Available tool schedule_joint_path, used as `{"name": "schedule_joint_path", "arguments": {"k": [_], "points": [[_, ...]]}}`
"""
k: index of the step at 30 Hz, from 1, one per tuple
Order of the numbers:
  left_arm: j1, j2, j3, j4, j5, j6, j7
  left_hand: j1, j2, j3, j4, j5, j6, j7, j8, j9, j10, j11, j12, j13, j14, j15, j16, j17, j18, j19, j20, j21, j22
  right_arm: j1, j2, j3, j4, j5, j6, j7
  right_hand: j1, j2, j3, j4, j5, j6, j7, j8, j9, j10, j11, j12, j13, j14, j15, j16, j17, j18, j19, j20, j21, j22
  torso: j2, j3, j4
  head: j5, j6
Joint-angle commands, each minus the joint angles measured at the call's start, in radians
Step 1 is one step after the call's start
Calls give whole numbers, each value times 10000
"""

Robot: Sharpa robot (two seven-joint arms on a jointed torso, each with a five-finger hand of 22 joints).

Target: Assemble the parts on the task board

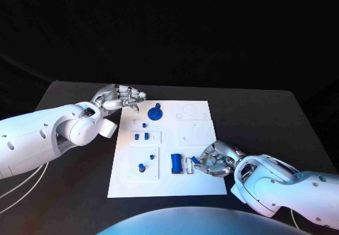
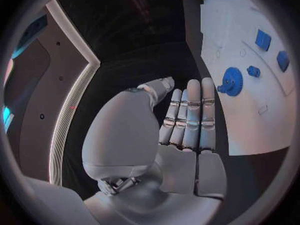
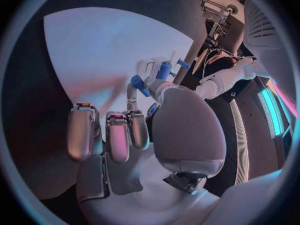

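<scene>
The white task board (image 1: 169, 182) lies in the middle of the black table. A blue gear (image 1: 155, 114) sits near its far edge, also in the left wrist view (image 2: 232, 80). Small blue parts (image 1: 141, 137) stand mid-board, and blue pegs (image 1: 141, 168) stand lower down. A long blue block (image 1: 177, 164) lies beside a small white piece (image 1: 188, 165). My left hand (image 1: 121, 98) hovers at the board's far left corner, its fingers (image 2: 190, 115) straight, holding nothing. My right hand (image 1: 215, 159) hovers at the board's right edge and pinches a small blue part (image 1: 195, 160) at its fingertips (image 3: 139, 81).
Black table (image 1: 268, 122) surrounds the board on all sides, wider on the right. The board's far right quarter (image 1: 192, 115) carries only pale round outlines. Both white forearms reach in from the near corners.
</scene>
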Motion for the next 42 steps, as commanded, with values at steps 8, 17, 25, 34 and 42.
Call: {"name": "schedule_joint_path", "arguments": {"k": [8,17,25,34,42], "points": [[6,33,10,45,50,72,101,-5,96,-32,-37,38,-35,55,61,-5,-105,-3,54,11,-59,-23,-18,-19,134,-46,20,-43,-17,-10,296,1,-103,337,147,33,-364,-7,1114,-1111,7,54,-89,52,16,725,-36,26,2026,985,-60,11,2153,-53,283,-28,-20,1997,1,6,-12,34,-46],[6,34,10,43,50,81,90,-24,97,-37,-25,35,-36,58,63,-6,-110,-1,61,10,-60,-20,-16,-20,132,-48,23,-46,-19,-11,390,1,-143,356,315,-10,-1024,-106,449,-883,-39,149,-60,33,-1,731,-12,40,2039,985,-38,12,2156,-52,278,-16,-36,1993,-5,17,-15,59,-30],[6,38,10,42,50,92,79,-24,97,-37,-25,35,-36,58,63,-6,-110,-1,61,10,-60,-20,-16,-20,132,-48,23,-46,-19,-12,442,1,-178,382,349,34,-1517,-152,-799,-438,-55,221,-31,-39,-44,742,16,81,2066,989,-18,20,2181,-54,280,6,-32,1994,1,14,-9,55,-27],[7,35,10,42,50,89,71,-42,97,-43,-13,34,-39,58,65,-7,-114,0,67,9,-59,-16,-13,-21,131,-49,25,-50,-22,-12,466,1,-285,406,344,115,-1631,-112,-2148,192,-52,265,-32,-107,-72,746,19,88,2077,989,-13,19,2180,-52,279,9,-36,1994,-6,13,-12,62,-12],[7,33,10,45,50,81,67,-42,97,-43,-13,34,-39,58,65,-7,-114,0,67,9,-59,-16,-13,-21,131,-49,25,-50,-22,-13,505,1,-385,408,347,160,-1623,-54,-2476,305,-49,274,-37,-118,-75,748,16,96,2082,988,-17,18,2178,-51,278,7,-41,1992,1,13,-10,48,-10]]}}
